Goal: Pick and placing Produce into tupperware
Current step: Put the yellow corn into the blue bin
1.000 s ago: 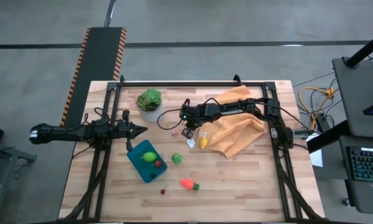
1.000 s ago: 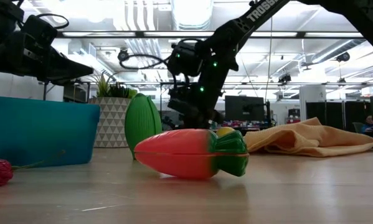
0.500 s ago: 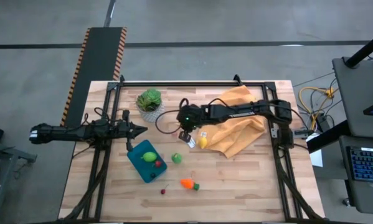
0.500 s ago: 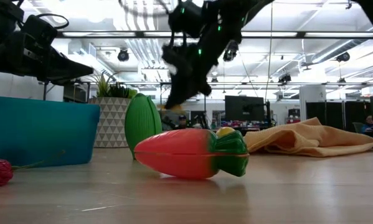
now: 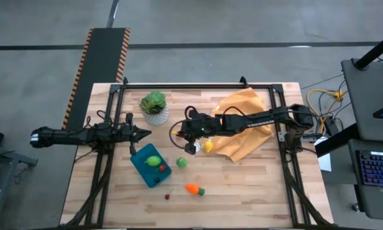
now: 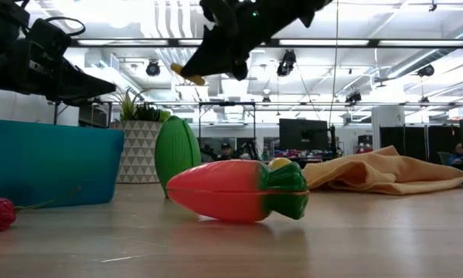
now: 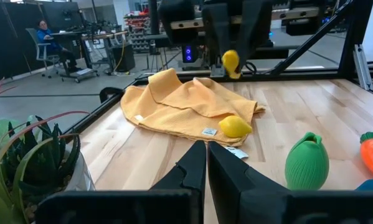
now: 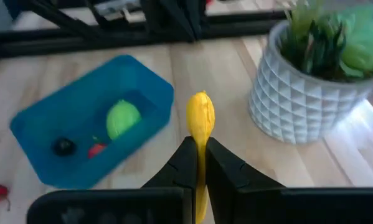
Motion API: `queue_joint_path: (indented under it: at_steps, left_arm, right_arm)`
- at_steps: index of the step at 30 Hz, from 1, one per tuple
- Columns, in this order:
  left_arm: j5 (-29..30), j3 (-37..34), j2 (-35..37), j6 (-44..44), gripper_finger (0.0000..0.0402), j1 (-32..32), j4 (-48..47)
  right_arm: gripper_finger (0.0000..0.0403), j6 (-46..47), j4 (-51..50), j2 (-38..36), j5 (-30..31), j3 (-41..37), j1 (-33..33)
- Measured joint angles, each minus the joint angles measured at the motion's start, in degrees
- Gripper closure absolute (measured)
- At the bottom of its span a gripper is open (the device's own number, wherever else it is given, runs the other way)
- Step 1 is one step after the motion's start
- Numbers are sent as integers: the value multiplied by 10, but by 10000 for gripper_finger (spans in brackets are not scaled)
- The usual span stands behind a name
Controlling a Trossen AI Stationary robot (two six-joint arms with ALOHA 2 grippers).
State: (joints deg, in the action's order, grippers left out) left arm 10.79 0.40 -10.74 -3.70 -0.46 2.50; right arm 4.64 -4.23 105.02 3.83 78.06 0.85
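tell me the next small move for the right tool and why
Probably carry on toward the tupperware: the right tool is shut on a yellow piece, lifted above the table, and the container lies just ahead with a lime-green fruit already inside.

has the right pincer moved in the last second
Yes. In the high view the right pincer, shut on a yellow piece, has shifted from the orange cloth toward the tupperware, and it has risen.
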Motion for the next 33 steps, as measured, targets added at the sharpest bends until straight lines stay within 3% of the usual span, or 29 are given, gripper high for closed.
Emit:
queue_joint_path:
  at_steps: [8,17,33]
  left_arm:
    - [0,0,1,0,402,0,0]
    - [0,0,0,0,402,0,0]
    - [0,0,0,0,402,0,0]
  right_arm:
    - [390,1,196,-18,-115,-109,2]
    - [390,24,274,-11,-133,-143,4]
    - [390,18,271,128,-166,6,40]
